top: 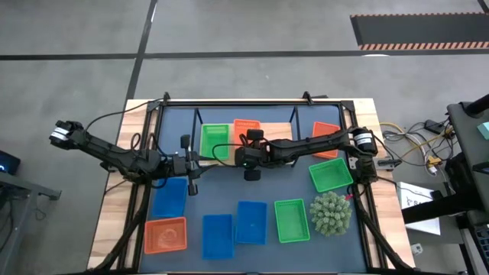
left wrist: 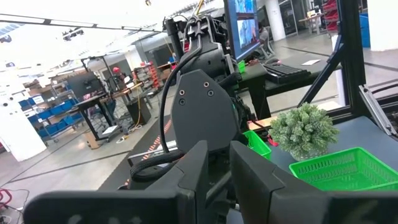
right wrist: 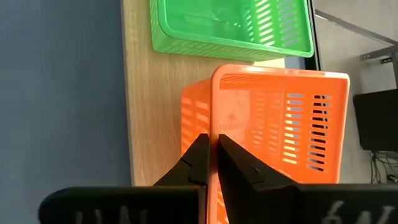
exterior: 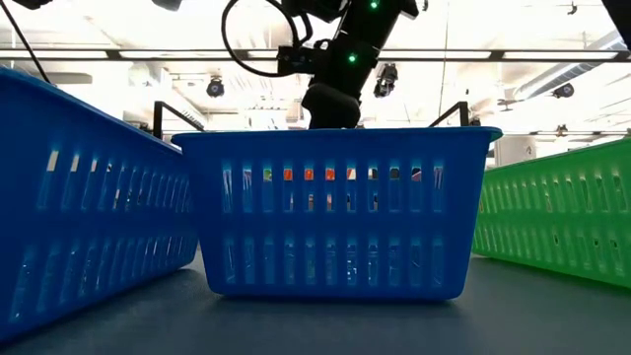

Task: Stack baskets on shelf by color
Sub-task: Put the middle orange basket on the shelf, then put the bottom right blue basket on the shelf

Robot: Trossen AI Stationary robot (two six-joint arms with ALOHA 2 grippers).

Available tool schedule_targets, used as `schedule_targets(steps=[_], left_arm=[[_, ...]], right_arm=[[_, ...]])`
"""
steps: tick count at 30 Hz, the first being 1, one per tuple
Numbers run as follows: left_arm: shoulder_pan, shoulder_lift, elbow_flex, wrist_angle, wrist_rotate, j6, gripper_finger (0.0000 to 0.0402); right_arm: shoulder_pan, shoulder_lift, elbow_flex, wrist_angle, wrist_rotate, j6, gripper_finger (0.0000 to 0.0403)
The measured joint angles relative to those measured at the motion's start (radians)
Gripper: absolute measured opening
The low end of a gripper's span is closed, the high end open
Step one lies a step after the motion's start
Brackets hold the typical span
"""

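The shelf [top: 281, 131] [right wrist: 140, 93] stands at the far side of the blue mat. On it sit a green basket [top: 215, 140] [right wrist: 230, 25] and, beside it, an orange basket [top: 246, 125] [right wrist: 280, 124]. My right gripper [top: 248, 149] [right wrist: 213, 158] points down over the orange basket and is shut on it. My left gripper [top: 189, 163] [left wrist: 219, 177] hovers left of the shelf, slightly open and empty, pointing at the right arm. Other baskets lie on the mat: orange [top: 326, 139], green [top: 331, 175], green [top: 292, 220], blue [top: 250, 221], blue [top: 218, 235], blue [top: 168, 197], orange [top: 166, 235]. My right gripper pinches the orange basket's side wall at its rim [right wrist: 214, 127], on the side facing the mat. One finger [right wrist: 239, 171] is inside the basket and the other is outside. The fingers come from above, pointing down. The basket is over the shelf board; whether it rests there I cannot tell.
A spiky green plant ball [top: 330, 214] [left wrist: 303, 129] sits at the mat's near right. In the low view two blue baskets [exterior: 330, 212] and a green one [exterior: 557, 212] fill the foreground. A black frame rail borders the table's far edge.
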Motion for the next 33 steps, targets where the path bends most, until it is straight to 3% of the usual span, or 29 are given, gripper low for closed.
schedule_targets(steps=[13, 26, 33], left_arm=[[0.0, 0.0, 0.0, 0.0, 0.0, -0.001, 0.0052], [0.0, 0.0, 0.0, 0.016, 0.0, -0.007, 0.0052], [0.0, 0.0, 0.0, 0.014, 0.001, -0.027, 0.0052]], right_arm=[[0.0, 0.0, 0.0, 0.002, -0.029, 0.041, 0.0016], [0.0, 0.0, 0.0, 0.002, -0.029, 0.026, 0.0097], [0.007, -0.014, 0.073, -0.073, -0.029, 0.022, 0.0105]])
